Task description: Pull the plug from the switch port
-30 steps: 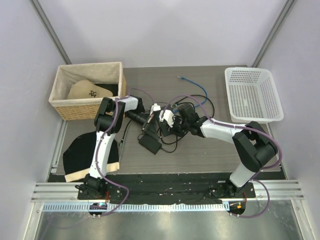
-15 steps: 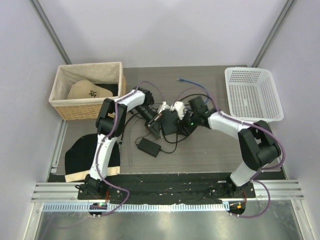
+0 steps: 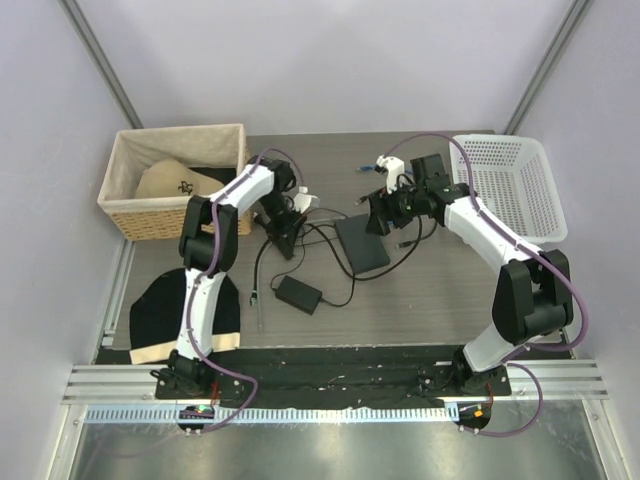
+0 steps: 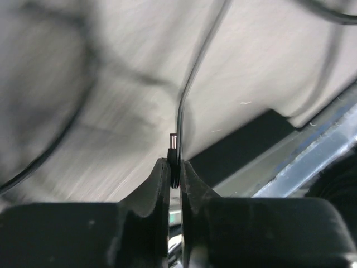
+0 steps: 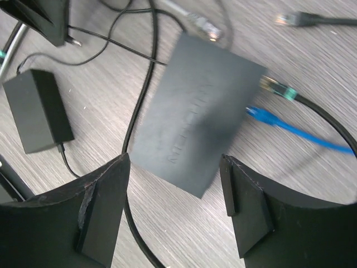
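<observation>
The switch (image 3: 362, 243) is a flat black box lying on the table, seen from above in the right wrist view (image 5: 195, 111). The blue plug (image 5: 259, 114) on its bright-blue cable (image 5: 304, 133) rests with its tip at the switch's right edge. I cannot tell whether it sits in the switch port. My right gripper (image 3: 384, 210) (image 5: 175, 162) hangs open above the switch, holding nothing. My left gripper (image 3: 287, 232) (image 4: 174, 167) is shut on the barrel end of a thin black cord (image 4: 192, 84), off to the left of the switch.
A black cable with a gold-green connector (image 5: 274, 86) meets the switch's far corner. A black adapter brick (image 3: 298, 293) lies near the front among looping black cords. A wicker basket (image 3: 175, 180) stands back left, a white plastic basket (image 3: 505, 185) back right, and a black cloth (image 3: 185, 310) front left.
My right gripper has opened, let go of the switch and drawn back to the right. The switch now lies flat. My left gripper has pulled away to the left with the black cord.
</observation>
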You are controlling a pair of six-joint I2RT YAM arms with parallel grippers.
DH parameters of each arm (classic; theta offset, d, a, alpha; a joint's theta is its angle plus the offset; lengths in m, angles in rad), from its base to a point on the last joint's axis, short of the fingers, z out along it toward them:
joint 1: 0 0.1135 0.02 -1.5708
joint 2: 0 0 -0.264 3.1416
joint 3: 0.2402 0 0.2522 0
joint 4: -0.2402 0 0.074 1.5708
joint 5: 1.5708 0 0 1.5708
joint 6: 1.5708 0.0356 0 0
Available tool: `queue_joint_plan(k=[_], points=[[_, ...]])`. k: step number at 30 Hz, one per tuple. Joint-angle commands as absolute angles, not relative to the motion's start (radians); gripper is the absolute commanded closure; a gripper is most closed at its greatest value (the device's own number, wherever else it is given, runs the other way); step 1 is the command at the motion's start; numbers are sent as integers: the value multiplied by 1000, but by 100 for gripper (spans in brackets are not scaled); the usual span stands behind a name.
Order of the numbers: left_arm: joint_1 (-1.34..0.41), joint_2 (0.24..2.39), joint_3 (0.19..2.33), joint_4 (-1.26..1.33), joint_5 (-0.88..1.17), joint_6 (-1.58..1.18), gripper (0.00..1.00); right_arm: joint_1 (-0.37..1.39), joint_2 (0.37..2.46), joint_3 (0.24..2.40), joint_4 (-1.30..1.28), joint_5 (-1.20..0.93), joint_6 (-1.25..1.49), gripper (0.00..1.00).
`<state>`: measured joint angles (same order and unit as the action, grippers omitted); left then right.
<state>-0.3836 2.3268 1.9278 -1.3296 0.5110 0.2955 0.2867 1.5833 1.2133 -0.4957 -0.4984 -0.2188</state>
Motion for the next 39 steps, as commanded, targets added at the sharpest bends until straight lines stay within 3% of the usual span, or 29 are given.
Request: queue_joint_plan(k=[1, 2, 4, 8, 11, 18, 29, 39], points=[[-374, 2289, 2008, -1373, 330, 221, 74, 262, 1540, 1221, -499, -459, -155, 26], [-376, 2302, 2055, -1370, 324, 221, 59, 262, 1540, 1223, -499, -447, -156, 25], [-374, 2306, 2098, -1359, 345, 232, 49, 262, 1555, 1233, -505, -411, -181, 25], [-371, 2260, 2166, -1358, 466, 209, 41, 261, 1609, 1269, -575, -379, -282, 28], [-368, 2197, 2082, -1299, 587, 180, 38, 262, 1634, 1266, -617, -365, -343, 33], [-357, 2054, 1925, -1264, 634, 215, 37, 265, 1695, 1249, -546, -291, -373, 67], [-341, 2029, 2025, -1282, 611, 250, 37, 353, 1796, 1169, -469, -170, -429, 74], [-337, 2072, 1988, -1224, 672, 201, 36, 600, 1721, 1147, -546, -322, -460, 73]])
